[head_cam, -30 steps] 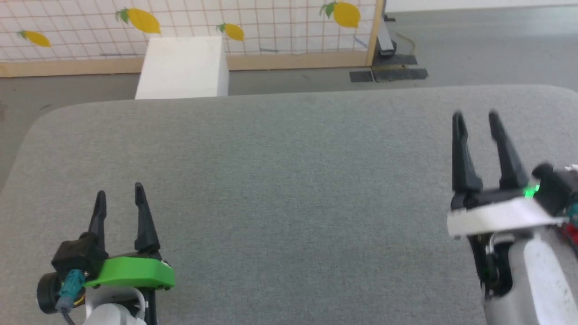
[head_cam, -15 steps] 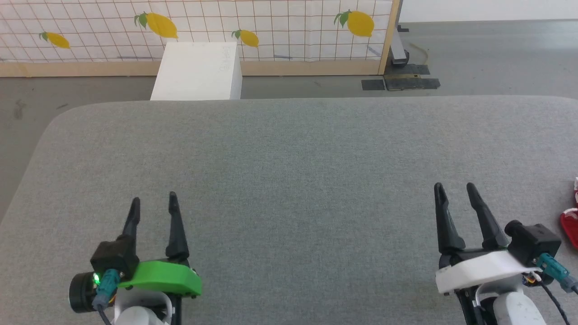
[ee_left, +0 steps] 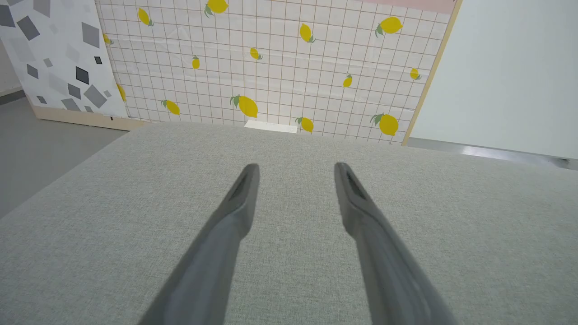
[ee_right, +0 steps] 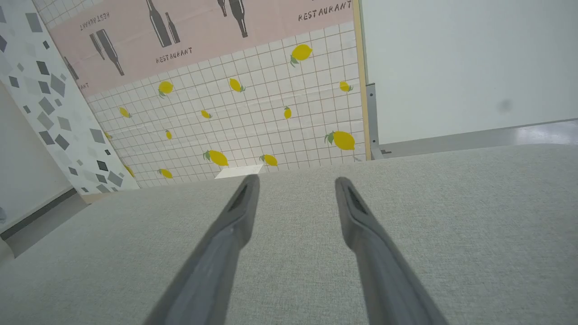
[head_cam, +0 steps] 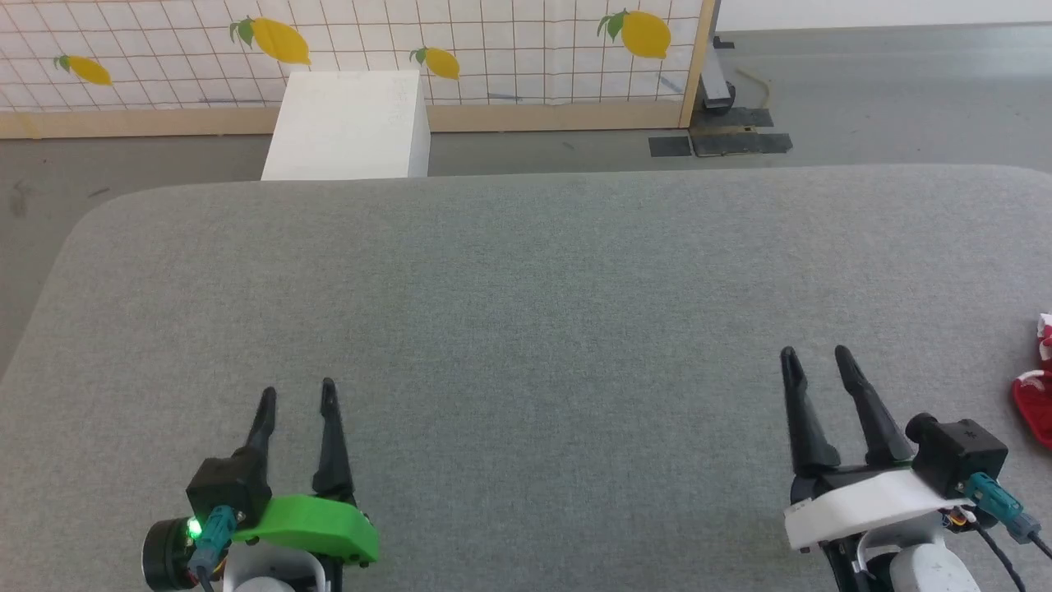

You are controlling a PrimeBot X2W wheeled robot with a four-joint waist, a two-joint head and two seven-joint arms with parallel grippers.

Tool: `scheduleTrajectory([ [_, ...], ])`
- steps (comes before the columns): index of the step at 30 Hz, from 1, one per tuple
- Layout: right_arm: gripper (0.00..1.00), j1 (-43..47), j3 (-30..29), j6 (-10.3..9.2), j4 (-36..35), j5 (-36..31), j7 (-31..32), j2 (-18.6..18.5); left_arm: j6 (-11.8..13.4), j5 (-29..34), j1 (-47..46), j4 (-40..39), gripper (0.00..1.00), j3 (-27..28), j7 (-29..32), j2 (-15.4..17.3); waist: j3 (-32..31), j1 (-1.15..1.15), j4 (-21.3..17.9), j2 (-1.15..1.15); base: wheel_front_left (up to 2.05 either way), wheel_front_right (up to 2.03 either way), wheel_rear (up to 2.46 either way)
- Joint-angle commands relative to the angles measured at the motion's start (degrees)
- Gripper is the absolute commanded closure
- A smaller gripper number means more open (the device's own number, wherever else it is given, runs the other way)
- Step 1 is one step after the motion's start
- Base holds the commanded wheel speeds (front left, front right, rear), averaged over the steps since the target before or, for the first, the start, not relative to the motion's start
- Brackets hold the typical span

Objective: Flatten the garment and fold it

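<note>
A small part of the red garment [head_cam: 1037,403] with white trim shows at the right edge of the head view, lying on the grey table [head_cam: 526,312]; the rest of it is cut off by the frame. My right gripper [head_cam: 817,356] hovers open over the table to the left of that red patch, apart from it. At the lower left my left gripper [head_cam: 297,394] stands open too, nothing between its fingers. The left wrist view looks along its open fingers [ee_left: 244,189] over bare grey cloth. In the right wrist view the open fingers [ee_right: 246,198] likewise point across the table.
A white box [head_cam: 349,123] stands on the floor just beyond the table's far edge. Behind it runs a tiled panel with lemon prints [head_cam: 345,49] on a wooden base. A dark metal stand foot [head_cam: 723,140] sits on the grey floor at the back right.
The head camera has shifted between frames. My right gripper has come down and back toward me from its raised, forward position. A red patch of garment now shows at the right edge.
</note>
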Motion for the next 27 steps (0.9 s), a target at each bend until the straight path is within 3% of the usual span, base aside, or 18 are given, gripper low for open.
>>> scheduleTrajectory([
  [1,1.0,0.0,0.0,0.0,0.0,0.0,0.0,0.0,0.0,0.0,0.0,0.0,1.0,0.0,0.0,0.0,0.0,0.0,0.0,0.0,0.0,0.0,0.0],
  [27,1.0,0.6,-0.4,-0.01,-1.9,-2.8,2.7,0.0,-0.6,2.1,0.2,-1.5,1.0,0.4,2.8,-0.1,-0.5,0.0,0.5,0.0,0.0,0.0,0.0],
])
